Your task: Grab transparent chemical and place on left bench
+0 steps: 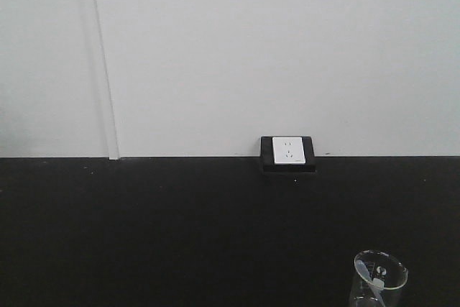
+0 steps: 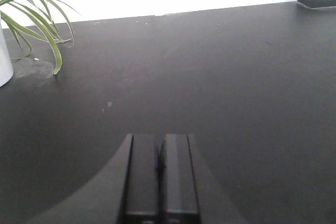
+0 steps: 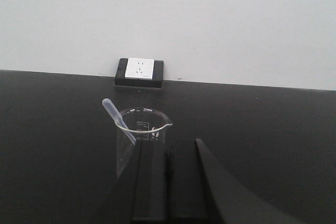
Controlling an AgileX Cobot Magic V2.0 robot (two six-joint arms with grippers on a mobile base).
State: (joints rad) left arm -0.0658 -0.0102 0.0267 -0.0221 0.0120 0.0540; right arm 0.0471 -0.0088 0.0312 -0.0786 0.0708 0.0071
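While I am holding my right end effector [image 3: 168, 182] low over the black table [image 3: 273, 129], its two flat black fingers are lying together with nothing between them. The transparent chemical [image 3: 147, 127] is standing just ahead of the tips and a little to their left; it seems to be apart from them, though the fingers are covering its base. Item: small clear glass beaker, upright, long axis vertical, thin rim with a pour spout turning rightward, white graduation marks facing me; smooth, hard, probably slippery. Item: translucent plastic pipette [image 3: 118, 120], leaning inside, bulb rising above the rim toward the left. Item: white wall socket [image 3: 139, 68] in a black housing, sitting at the wall beyond the beaker. Table: matte black, flat, faintly speckled. My left end effector [image 2: 160, 177] is also pressing its fingers together on nothing. It is looking across black surface toward a green-leaved plant [image 2: 31, 19] in a white pot [image 2: 4, 61], and no beaker is showing in that view. I am judging the right arm the nearer one; its fingers are needing to part and straddle the glass. The front view is showing the left bench.
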